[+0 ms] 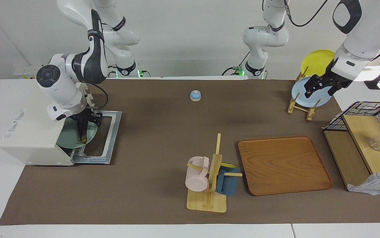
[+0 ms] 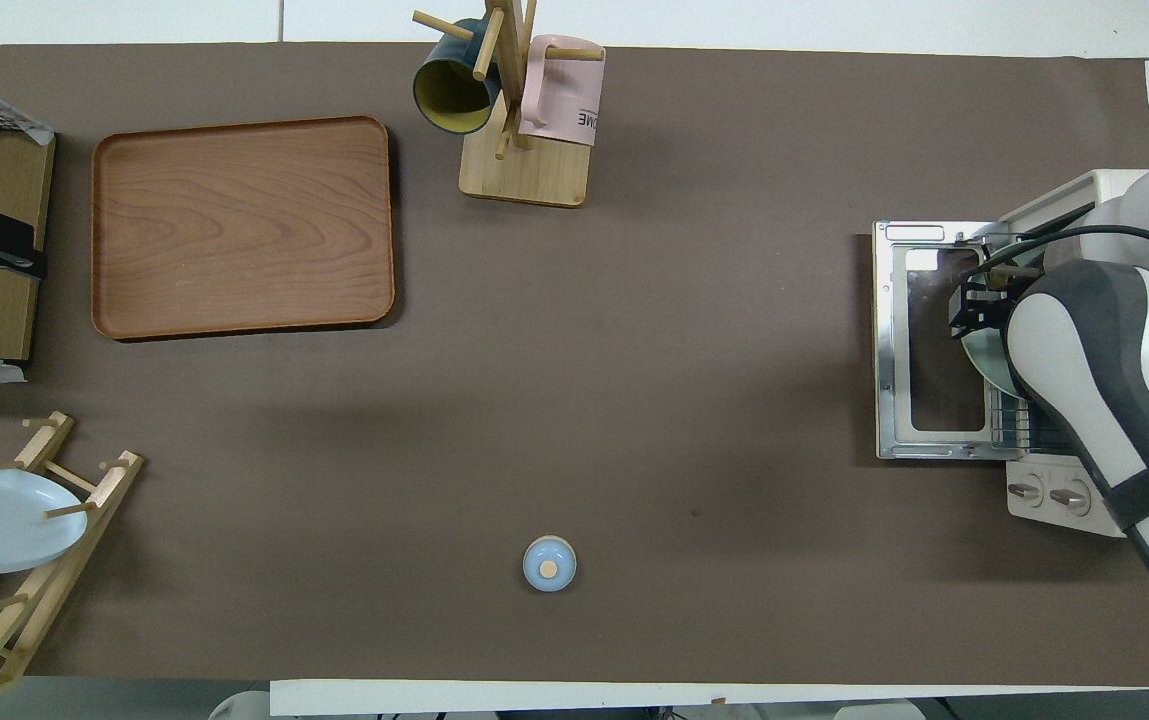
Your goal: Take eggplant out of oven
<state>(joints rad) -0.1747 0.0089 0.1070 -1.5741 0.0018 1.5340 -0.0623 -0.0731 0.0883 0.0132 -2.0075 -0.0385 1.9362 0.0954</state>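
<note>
right gripper (image 1: 83,123) dips into the mouth of the boxy cream-white oven (image 1: 34,127), over the slim dark purple eggplant (image 1: 80,130) on a green plate (image 1: 74,140); fingers' state i cannot tell. left gripper (image 1: 322,86) waits by the wooden shelf (image 1: 300,107), fingers spread.

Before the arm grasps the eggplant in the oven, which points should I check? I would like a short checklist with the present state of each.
1. Door of the oven open and flat on the table: ok.
2. The eggplant is in reach, lying on the green plate at the oven mouth: ok.
3. Right end effector over the eggplant at the opening: ok.
4. Right fingers closed on the eggplant: cannot tell.
5. The plate sits steady on the rack: cannot tell.
6. Left end effector out of the way, waiting by the wooden shelf: ok.
</note>
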